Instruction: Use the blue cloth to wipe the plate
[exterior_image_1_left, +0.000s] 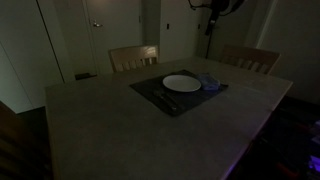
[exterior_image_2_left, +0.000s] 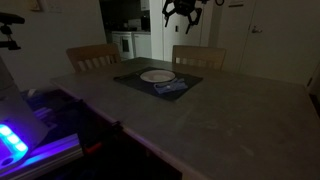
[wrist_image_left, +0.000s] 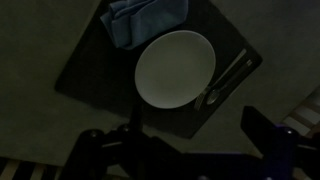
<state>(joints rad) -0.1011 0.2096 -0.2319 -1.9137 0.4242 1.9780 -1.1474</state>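
A white plate (exterior_image_1_left: 181, 83) (exterior_image_2_left: 156, 76) sits on a dark placemat (exterior_image_1_left: 150, 92) (exterior_image_2_left: 128, 78) on the table. A folded blue cloth (exterior_image_1_left: 210, 80) (exterior_image_2_left: 170, 88) lies on the mat beside the plate. My gripper (exterior_image_1_left: 215, 8) (exterior_image_2_left: 183, 12) hangs high above the mat, well clear of everything. In the wrist view the plate (wrist_image_left: 175, 68) is below me, the blue cloth (wrist_image_left: 145, 20) is at the top and cutlery (wrist_image_left: 225, 80) lies at the plate's right. The gripper (wrist_image_left: 195, 140) is open and empty, its dark fingers wide apart.
The room is dim. Two wooden chairs (exterior_image_1_left: 133, 57) (exterior_image_1_left: 250, 58) stand at the table's far side, and both show in an exterior view (exterior_image_2_left: 92, 55) (exterior_image_2_left: 197, 57). A blue-lit device (exterior_image_2_left: 15, 140) sits off the table edge. Doors are behind.
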